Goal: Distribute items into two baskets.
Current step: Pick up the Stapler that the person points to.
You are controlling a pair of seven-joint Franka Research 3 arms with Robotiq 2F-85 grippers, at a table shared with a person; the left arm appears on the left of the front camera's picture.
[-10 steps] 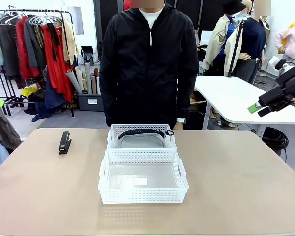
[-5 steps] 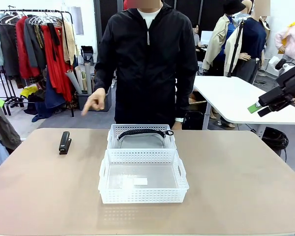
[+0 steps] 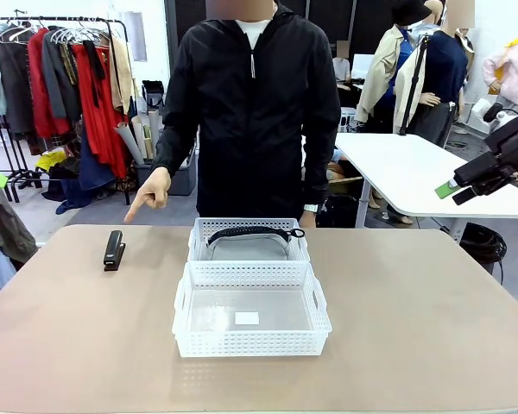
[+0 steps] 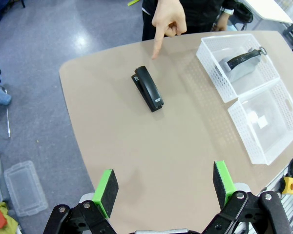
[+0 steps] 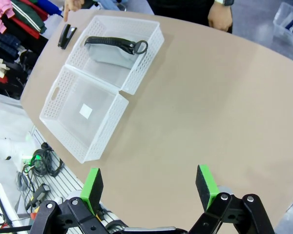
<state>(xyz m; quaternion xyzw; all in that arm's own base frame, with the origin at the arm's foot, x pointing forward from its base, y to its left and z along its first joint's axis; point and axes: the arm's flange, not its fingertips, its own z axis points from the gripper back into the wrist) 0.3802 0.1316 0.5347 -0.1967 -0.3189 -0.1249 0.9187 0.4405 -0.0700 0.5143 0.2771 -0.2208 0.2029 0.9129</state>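
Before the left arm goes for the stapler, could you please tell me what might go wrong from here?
1. The person's hand points down close to the stapler; the open left claw could meet it coming in.
2. The stapler is low and narrow, so a misaligned claw may just push it along the table.
3. The far basket already holds the pouch and touches the near basket, so a loose drop could land in the wrong one.

We're in a robotics lab sharing space with a garment workroom: a rail of hanging clothes (image 3: 86,82), upright rolls (image 3: 147,134) beside a storage bin (image 3: 160,178), an emergency-stop button (image 4: 291,185), trailing cables (image 5: 39,161).
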